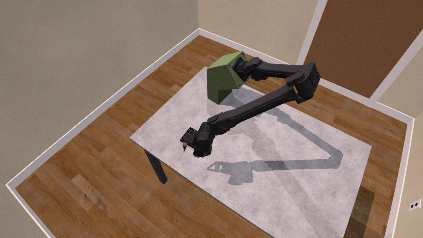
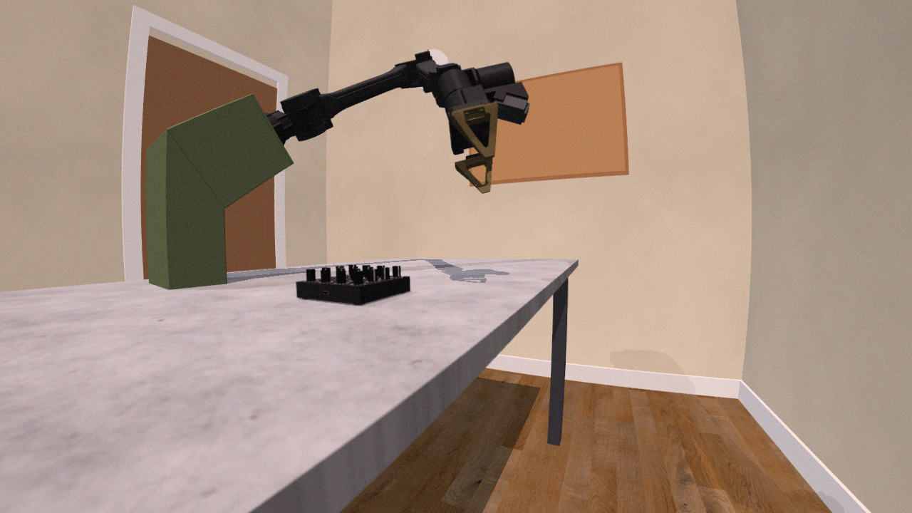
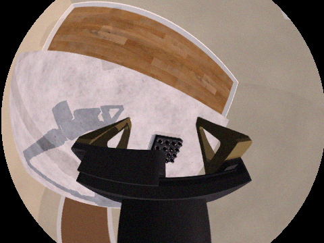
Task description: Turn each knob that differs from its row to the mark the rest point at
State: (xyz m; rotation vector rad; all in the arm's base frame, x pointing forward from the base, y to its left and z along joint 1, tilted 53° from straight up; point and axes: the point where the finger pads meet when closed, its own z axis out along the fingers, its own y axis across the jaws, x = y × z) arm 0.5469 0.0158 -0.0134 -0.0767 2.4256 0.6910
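The fingers point(image 2: 486, 149) stand wide apart with nothing between them, well above the desk point(image 1: 281, 189) point(image 2: 210, 357) point(image 3: 101, 81). Below, the black knob box point(image 1: 189, 134) point(image 2: 328, 293) point(image 3: 167, 147) sits on the desk, partly hidden by the arm point(image 1: 254, 106) point(image 2: 366, 87) in the top view.

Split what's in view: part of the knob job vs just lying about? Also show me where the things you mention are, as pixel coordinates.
Job:
- knob box point(image 1: 189, 133) point(image 2: 331, 293) point(image 3: 157, 139)
- table point(image 1: 165, 118) point(image 2: 191, 382) point(image 3: 84, 81)
- six-joint arm point(image 1: 254, 107) point(image 2: 370, 89) point(image 3: 165, 219), its end effector point(image 1: 194, 153) point(image 2: 488, 174) point(image 3: 163, 120)
- green pedestal point(image 1: 212, 85) point(image 2: 197, 249)

Not job (room fixtures; no loose clutter visible):
- wall outlet point(image 1: 415, 205)
- framed wall board point(image 2: 573, 121)
- brown door point(image 1: 355, 47) point(image 2: 191, 83) point(image 3: 84, 223)
- white wall disc, partly hidden point(image 2: 438, 56)
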